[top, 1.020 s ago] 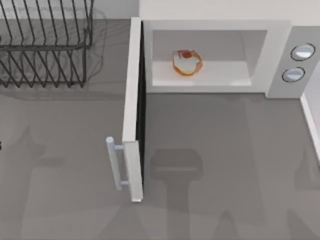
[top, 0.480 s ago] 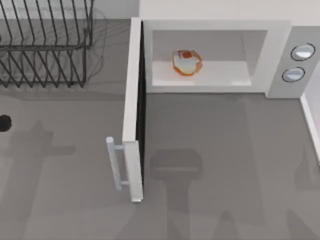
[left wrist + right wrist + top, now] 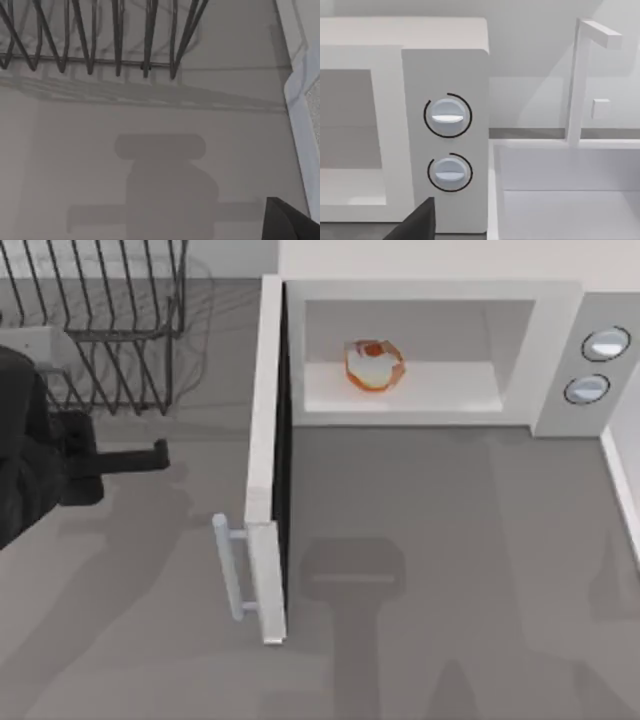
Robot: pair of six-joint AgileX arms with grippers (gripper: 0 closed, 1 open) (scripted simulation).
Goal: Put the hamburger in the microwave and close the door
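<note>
Grey tabletop is lying under my left gripper point(image 3: 150, 455), which is reaching in from the table's left side, its dark fingers pointing toward the door point(image 3: 266, 440) and standing well apart from it; whether those fingers are spread or pinched I cannot tell. Just beyond my arm the black wire rack point(image 3: 100, 330) is sitting at the back left, near enough that I am judging my elbow should stay low and clear of it. Farther on, the door is standing wide open, swung out toward the front of the table, with its silver handle point(image 3: 232, 565) on the outer face, the side I am approaching. Beyond that the hamburger point(image 3: 373, 365) is resting inside the microwave point(image 3: 560, 340), on the cavity floor toward its left, so that part looks done. What is left, I reckon, is the closing: I should be meeting the outer face near the handle end, far from the hinge, and pushing steadily across so the panel swings shut without glancing off. My right gripper point(image 3: 417, 222) is idling well back from the knobs point(image 3: 447, 115) at the table's right.
</note>
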